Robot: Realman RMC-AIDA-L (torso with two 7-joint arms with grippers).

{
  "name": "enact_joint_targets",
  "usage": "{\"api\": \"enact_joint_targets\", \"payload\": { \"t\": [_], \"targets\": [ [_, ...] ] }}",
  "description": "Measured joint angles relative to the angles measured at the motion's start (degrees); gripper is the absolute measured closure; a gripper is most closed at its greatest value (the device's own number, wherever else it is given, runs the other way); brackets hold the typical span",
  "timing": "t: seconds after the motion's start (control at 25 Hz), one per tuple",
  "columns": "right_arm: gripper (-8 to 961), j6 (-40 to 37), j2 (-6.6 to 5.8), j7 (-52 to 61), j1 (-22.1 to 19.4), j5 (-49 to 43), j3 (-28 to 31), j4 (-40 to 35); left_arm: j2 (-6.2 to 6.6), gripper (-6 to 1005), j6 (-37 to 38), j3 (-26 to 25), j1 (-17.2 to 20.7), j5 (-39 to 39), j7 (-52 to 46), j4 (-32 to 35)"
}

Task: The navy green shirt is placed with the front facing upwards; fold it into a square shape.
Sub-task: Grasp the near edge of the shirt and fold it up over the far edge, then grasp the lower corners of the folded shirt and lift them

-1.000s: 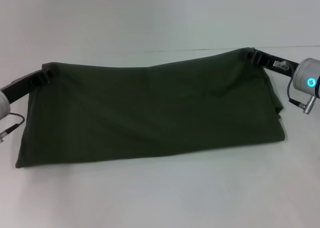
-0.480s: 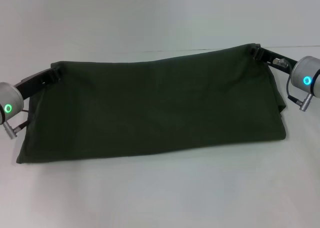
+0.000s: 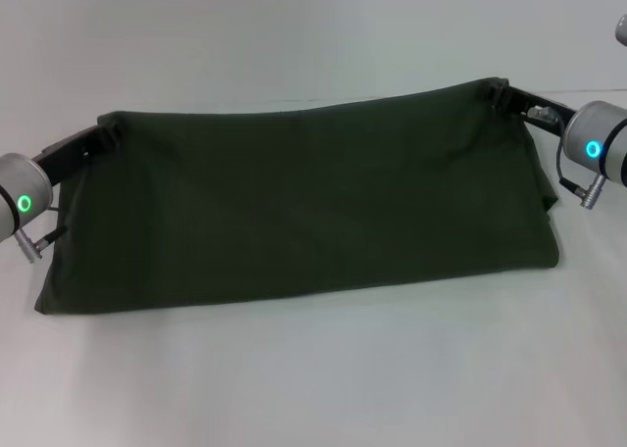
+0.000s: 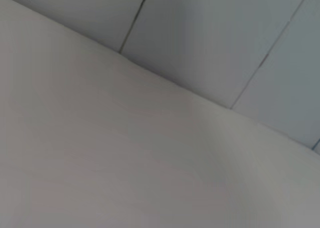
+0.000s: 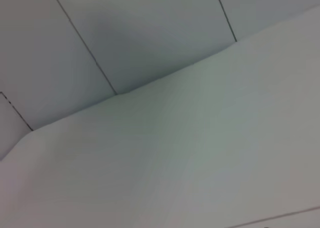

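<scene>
The navy green shirt (image 3: 304,202) hangs as a wide dark olive sheet over the white table in the head view, plain side toward me, no lettering or collar showing. Its lower edge rests on the table. My left gripper (image 3: 106,133) is shut on the shirt's upper left corner. My right gripper (image 3: 495,94) is shut on the upper right corner. Both hold the top edge raised and stretched between them. Folded cloth bunches at the right side (image 3: 544,187). Neither wrist view shows the shirt or any fingers.
The white table (image 3: 313,378) runs wide in front of the shirt. The wrist views show only the white table surface (image 4: 125,153) and a panelled wall (image 5: 125,33) behind it.
Both grippers have carried the shirt's top edge a little farther back. The cloth has pulled flatter, with its diagonal crease gone. The left arm has come further into view.
</scene>
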Motion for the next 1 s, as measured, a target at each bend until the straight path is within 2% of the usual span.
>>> {"api": "enact_joint_targets", "payload": {
  "t": [0.16, 0.28, 0.56, 0.64, 0.76, 0.92, 1.0],
  "targets": [
    [882, -0.23, 0.02, -2.27, 0.09, 2.46, -0.14, 0.91, -0.07, 929, -1.57, 0.0, 0.08, -3.76, 1.55, -1.05],
    [750, -0.35, -0.01, -2.37, 0.11, 2.93, -0.21, 1.27, -0.08, 918, -3.32, -0.15, 0.02, -4.72, 1.62, -1.62],
    [450, -0.69, 0.03, -2.36, -0.21, 3.69, -0.25, 1.83, -0.09, 633, -4.9, 0.03, 0.61, -6.25, 2.31, -2.42],
    [391, -1.97, -0.22, -1.87, -1.06, 4.0, -0.25, 1.83, -0.09, 553, -3.97, 0.03, 1.34, -6.17, 2.58, -2.26],
    [302, -6.61, -0.78, 0.69, -3.47, 4.01, -0.26, 0.83, -0.08, 428, 0.73, -0.51, 3.59, -6.55, 2.34, -1.58],
    [188, -15.41, -2.18, 7.16, -8.11, 3.78, -1.57, -1.65, 0.15, 251, 13.12, -2.82, 8.35, -8.85, 0.49, 0.38],
    [138, -19.63, -2.99, 11.58, -10.79, 3.76, -3.81, -3.66, 0.45, 251, 19.34, -2.56, 10.59, -7.52, -2.4, 3.01]
  ]
}}
